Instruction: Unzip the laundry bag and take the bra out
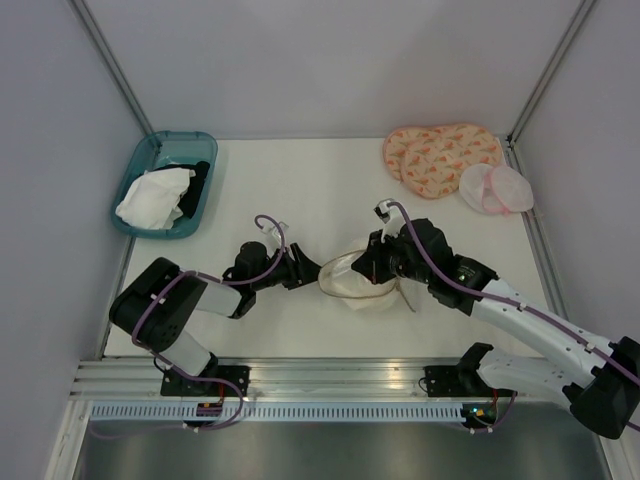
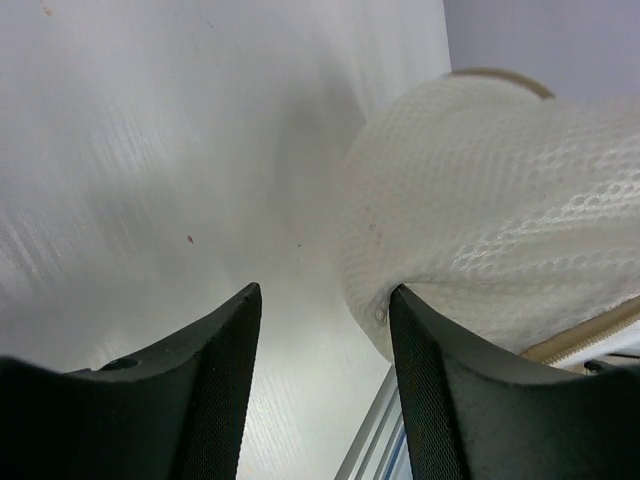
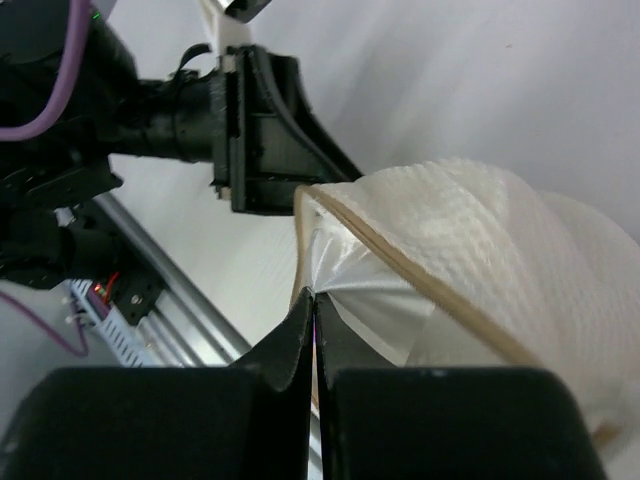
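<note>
Cream-white mesh, soft and with a honeycomb texture, made the domed bag [image 1: 368,285], which lay in the middle of the tabletop [image 1: 300,180] between our two hands. A tan rim [image 3: 400,262] ran around it like a thin, firm cord. Our right hand [image 3: 314,312] was closed and pinched a smooth, shiny fold of the bag near this rim. Our left hand [image 2: 325,295] stood open, with nothing between its dark ribbed fingers [image 2: 225,380]; one of them seemed to lie against the mesh. We could not see the bra, and we could not tell how far the zip was open. We judged the risks so: the pinched fold was thin and slippery, so a pull could slide it out of the right hand. The bag also looked light and limp, so it could drag over the tabletop instead of opening if the left hand caught only loose mesh.
</note>
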### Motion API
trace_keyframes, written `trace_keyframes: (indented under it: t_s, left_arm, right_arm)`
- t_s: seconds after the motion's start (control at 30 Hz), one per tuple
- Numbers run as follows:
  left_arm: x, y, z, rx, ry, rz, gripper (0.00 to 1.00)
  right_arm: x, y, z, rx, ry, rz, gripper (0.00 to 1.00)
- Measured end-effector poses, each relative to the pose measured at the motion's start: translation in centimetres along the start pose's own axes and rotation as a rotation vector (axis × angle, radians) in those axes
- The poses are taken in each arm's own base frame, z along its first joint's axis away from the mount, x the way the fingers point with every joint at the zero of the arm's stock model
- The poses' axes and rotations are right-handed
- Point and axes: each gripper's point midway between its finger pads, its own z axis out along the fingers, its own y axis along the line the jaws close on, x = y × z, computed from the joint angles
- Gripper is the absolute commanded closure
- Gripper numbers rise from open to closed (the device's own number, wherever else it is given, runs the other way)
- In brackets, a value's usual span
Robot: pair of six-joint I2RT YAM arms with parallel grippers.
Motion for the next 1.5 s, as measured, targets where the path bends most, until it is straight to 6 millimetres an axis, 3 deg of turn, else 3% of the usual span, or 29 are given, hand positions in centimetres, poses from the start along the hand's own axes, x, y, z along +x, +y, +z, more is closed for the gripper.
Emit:
trace_keyframes:
  t_s: [0.17,0.4,0.57,0.7,0.8,0.83,0.93,1.0,1.13,1.23,1.33,1.4,1.5]
  left_arm:
    - [0.0,0.0,0.0,0.0,0.0,-0.005,0.42]
    - [-0.1,0.0,0.0,-0.001,-0.002,-0.013,0.5]
    - [0.0,-0.1,-0.1,0.004,0.003,-0.021,0.61]
    - [-0.1,-0.4,-0.2,0.014,0.004,-0.021,0.65]
    - [-0.1,-0.5,-0.4,0.019,0.002,-0.026,0.41]
    - [-0.2,-0.6,-0.5,0.02,0.001,-0.033,0.26]
    - [-0.2,-1.0,-0.6,0.039,0.003,-0.069,0.06]
    - [-0.4,-2.0,-0.8,0.081,0.006,-0.105,0.0]
    - [-0.5,-3.9,-0.6,0.196,0.032,-0.211,0.0]
    - [0.7,-2.4,-0.6,0.156,0.059,-0.336,0.0]
    - [1.9,-1.9,-1.9,0.135,0.059,-0.352,0.0]
    - [1.4,-3.1,-2.8,0.171,0.031,-0.308,0.0]
    - [-0.8,-6.9,-4.4,0.283,-0.059,-0.143,0.0]
  right_arm:
    - [2.6,2.7,-0.4,-0.179,0.108,0.008,1.0]
    - [5.7,3.9,0.2,-0.308,0.198,0.033,1.0]
    - [4.8,4.7,1.0,-0.359,0.163,0.025,1.0]
    - [2.8,5.7,0.6,-0.396,0.079,0.003,1.0]
    - [1.4,6.0,-0.1,-0.395,0.022,-0.025,0.99]
    - [1.0,6.0,-0.2,-0.386,0.018,-0.033,1.0]
    - [0.7,5.5,0.2,-0.35,0.014,-0.055,1.0]
    - [1.2,4.9,0.4,-0.321,0.031,-0.063,1.0]
    - [1.7,3.8,0.7,-0.27,0.045,-0.078,0.99]
    - [2.1,2.8,0.8,-0.22,0.055,-0.088,1.0]
    - [2.4,1.6,0.9,-0.156,0.07,-0.096,1.0]
    - [2.4,1.0,1.0,-0.125,0.074,-0.102,1.0]
    - [2.8,0.3,1.3,-0.092,0.086,-0.106,1.0]
